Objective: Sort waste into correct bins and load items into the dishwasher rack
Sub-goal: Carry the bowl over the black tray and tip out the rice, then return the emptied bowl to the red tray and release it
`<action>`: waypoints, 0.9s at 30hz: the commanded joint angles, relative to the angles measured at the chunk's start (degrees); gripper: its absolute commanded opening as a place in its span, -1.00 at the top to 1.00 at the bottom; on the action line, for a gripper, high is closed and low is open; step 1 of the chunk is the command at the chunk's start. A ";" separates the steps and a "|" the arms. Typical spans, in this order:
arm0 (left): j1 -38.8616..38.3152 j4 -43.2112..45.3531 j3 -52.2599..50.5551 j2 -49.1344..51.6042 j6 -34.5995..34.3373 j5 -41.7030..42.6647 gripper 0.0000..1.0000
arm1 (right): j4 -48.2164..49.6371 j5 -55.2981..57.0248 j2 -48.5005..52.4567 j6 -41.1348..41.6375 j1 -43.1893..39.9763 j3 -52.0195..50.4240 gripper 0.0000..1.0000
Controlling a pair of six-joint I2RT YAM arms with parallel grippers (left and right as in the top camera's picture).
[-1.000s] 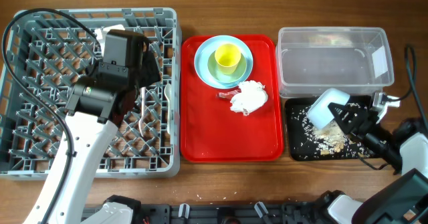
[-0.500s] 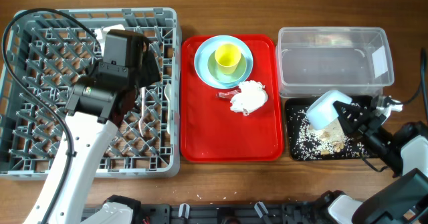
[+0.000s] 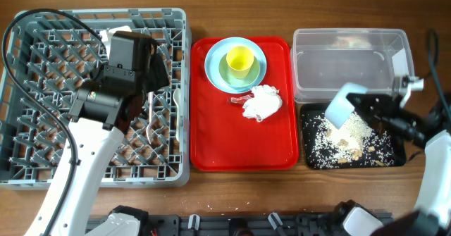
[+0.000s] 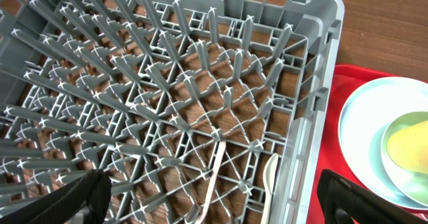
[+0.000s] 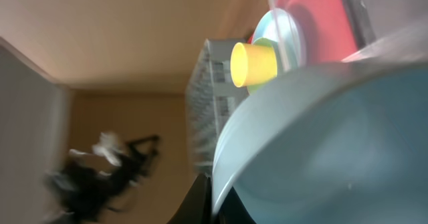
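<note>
My right gripper [image 3: 364, 110] is shut on the rim of the pale blue bowl [image 3: 343, 110], holding it tipped over the black tray [image 3: 396, 158]. Rice scraps [image 3: 345, 141] lie scattered in that tray. In the right wrist view the bowl [image 5: 334, 144] fills the lower right of the frame, its rim pinched between the fingers [image 5: 219, 196]. The pale blue plate [image 3: 213, 67] with the yellow cup [image 3: 239, 59] sits on the red tray [image 3: 211, 141], next to the white napkin [image 3: 262, 102] and red wrapper [image 3: 241, 97]. My left gripper [image 4: 214, 202] is open above the grey rack [image 3: 42, 88], over the white spoon [image 4: 215, 174] and fork [image 4: 269, 177].
The clear tub [image 3: 352, 63] stands behind the black tray at the right. The rack's wall [image 4: 321, 83] runs beside the red tray's edge. A black cable [image 3: 28, 25] arcs over the rack's left side. Bare wood table lies along the front.
My right gripper has moved a little up and back with the bowl, and more rice now lies spread across the black tray. The left arm has not moved.
</note>
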 commanded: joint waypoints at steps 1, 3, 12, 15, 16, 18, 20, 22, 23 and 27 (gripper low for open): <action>0.24 0.11 0.24 -0.17 -0.72 -0.74 -1.00 | -0.76 21.33 -7.48 7.45 11.89 5.03 0.91; 0.24 0.11 0.24 -0.17 -0.72 -0.74 -1.00 | -0.61 28.04 -11.10 10.40 23.65 5.05 0.91; 0.24 0.11 0.24 -0.17 -0.72 -0.74 -1.00 | 10.67 62.03 0.09 30.56 78.95 4.79 0.92; 0.24 0.11 0.24 -0.17 -0.72 -0.74 -1.00 | 15.30 61.88 8.37 30.62 83.27 4.79 0.91; 0.24 0.11 0.24 -0.17 -0.72 -0.74 -1.00 | 18.34 61.02 12.09 30.56 84.43 4.79 0.91; 0.24 0.11 0.24 -0.17 -0.72 -0.74 -1.00 | 21.90 60.50 16.50 30.58 85.00 4.79 0.90; 0.24 0.11 0.24 -0.17 -0.72 -0.74 -1.00 | 22.51 59.71 17.05 30.56 85.00 4.79 0.85; 0.24 0.11 0.24 -0.17 -0.72 -0.74 -1.00 | 22.84 59.54 17.05 30.56 85.00 4.79 0.82; 0.24 0.11 0.24 -0.17 -0.72 -0.74 -1.00 | 22.82 59.52 17.05 30.56 85.00 4.79 0.69; 0.24 0.11 0.24 -0.17 -0.72 -0.74 -1.00 | 21.75 59.76 15.19 28.76 83.69 6.78 -0.07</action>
